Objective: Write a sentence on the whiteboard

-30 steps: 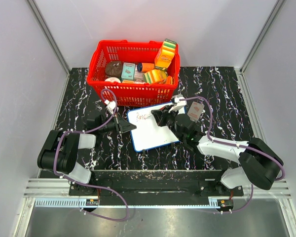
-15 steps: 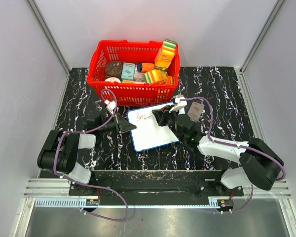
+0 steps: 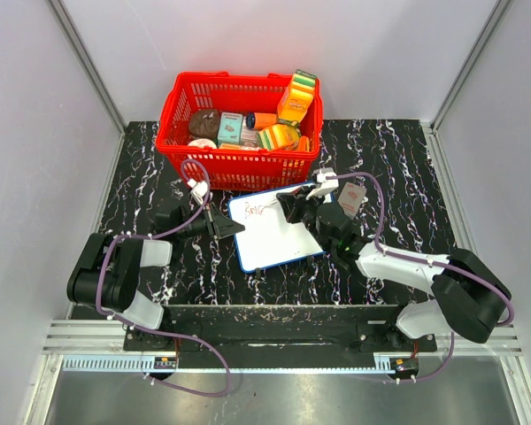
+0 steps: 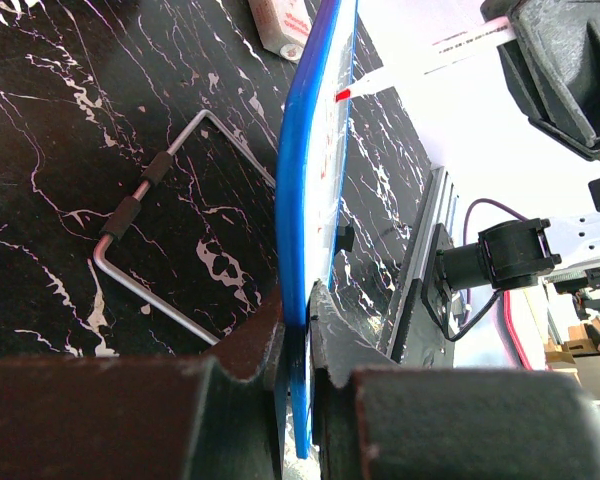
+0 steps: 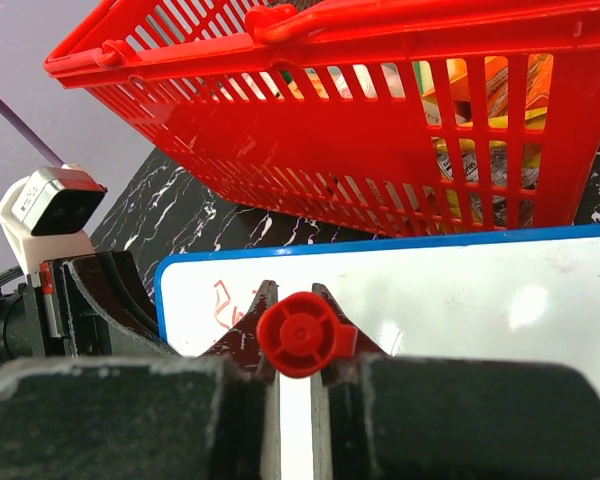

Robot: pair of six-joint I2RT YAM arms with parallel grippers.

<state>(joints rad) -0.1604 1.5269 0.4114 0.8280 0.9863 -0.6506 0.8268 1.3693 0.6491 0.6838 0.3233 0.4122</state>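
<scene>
While the black, white-veined marble-patterned tabletop (image 3: pixel 398 168) takes up most of what I see from above, the red plastic lattice basket (image 3: pixel 239 170) stands at its far side, packed with boxes and packets. Just in front of the basket's near wall lies the flat white whiteboard with its thin blue rounded frame (image 3: pixel 279 239), turned a little askew, between my two arms.

My left claw (image 3: pixel 233 227) reaches in from the left and is clenched on the board's left edge. From that wrist I see the blue frame edge-on, one finger (image 4: pixel 255 335) pressed to each face. Whether the board's far side rests flat on the tabletop I cannot tell.

My right claw (image 3: pixel 288 205) comes in from the right and hangs over the board's upper part, near the basket. It is clamped on a marker with a round red end cap (image 5: pixel 298 335). The cap sits squarely between my two fingers in the right wrist view, and the board lies directly below and ahead of them. From the left wrist, the marker's white barrel slants towards the white face, its red tip at or just off the surface.

On the tabletop near the board's edge lies a bent metal wire with black sleeves (image 4: pixel 130 215).

Smallest of all is the thin red scrawled lettering of the sentence (image 3: pixel 255 210), in the board's upper left corner, just left of the marker and close to my left claw. I cannot read the words.
</scene>
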